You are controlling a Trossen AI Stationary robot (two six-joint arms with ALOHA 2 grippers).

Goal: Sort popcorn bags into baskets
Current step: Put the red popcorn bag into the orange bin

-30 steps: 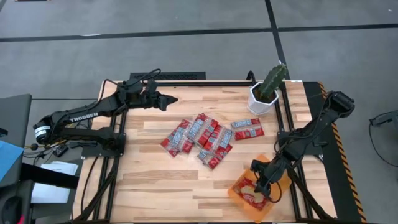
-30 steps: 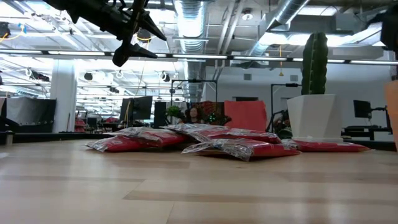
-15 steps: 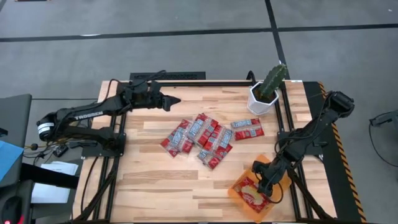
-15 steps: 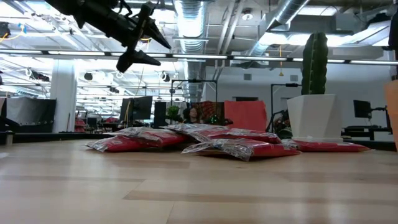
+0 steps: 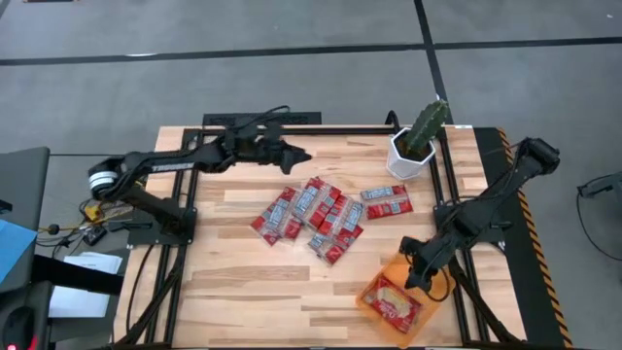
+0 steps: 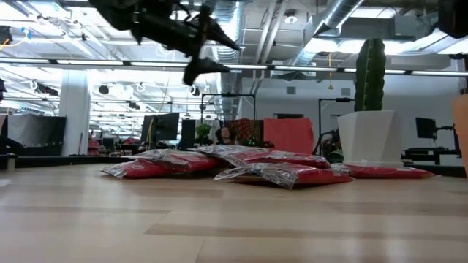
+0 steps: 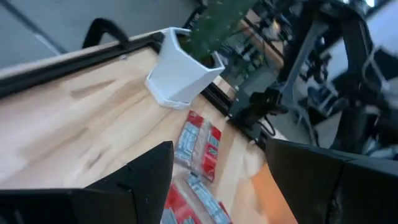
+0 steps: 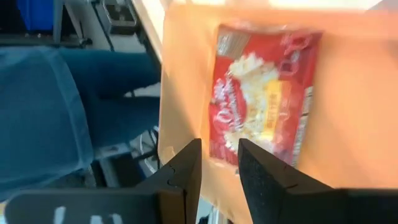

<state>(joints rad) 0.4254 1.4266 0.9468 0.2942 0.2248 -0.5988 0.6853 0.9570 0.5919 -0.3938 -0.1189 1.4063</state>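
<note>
Several small red popcorn packets (image 5: 313,216) lie in a loose overlapping pile mid-table, and one more (image 5: 387,201) lies to its right. The pile also shows in the low view (image 6: 241,164). One larger red bag with a yellowish centre (image 8: 261,118) lies flat in the orange basket (image 5: 374,309) at the near right. My right gripper (image 5: 416,279) hangs over the basket's far edge, above the bag, narrowly open and empty (image 8: 221,162). My left gripper (image 5: 303,156) is open and empty in the air (image 6: 212,57), over the table's far side beyond the pile.
A white pot with a cactus (image 5: 413,146) stands at the far right corner, just beyond my left gripper's reach line (image 7: 180,74). Black frame rails run along the table's left, right and far edges. Bare wood lies left of and in front of the pile.
My left gripper has travelled along the far side toward the table's right, from the far left to above the far end of the pile, staying open and high. My right gripper has drawn up and toward the far edge, out of the basket; the bag stays lying there.
</note>
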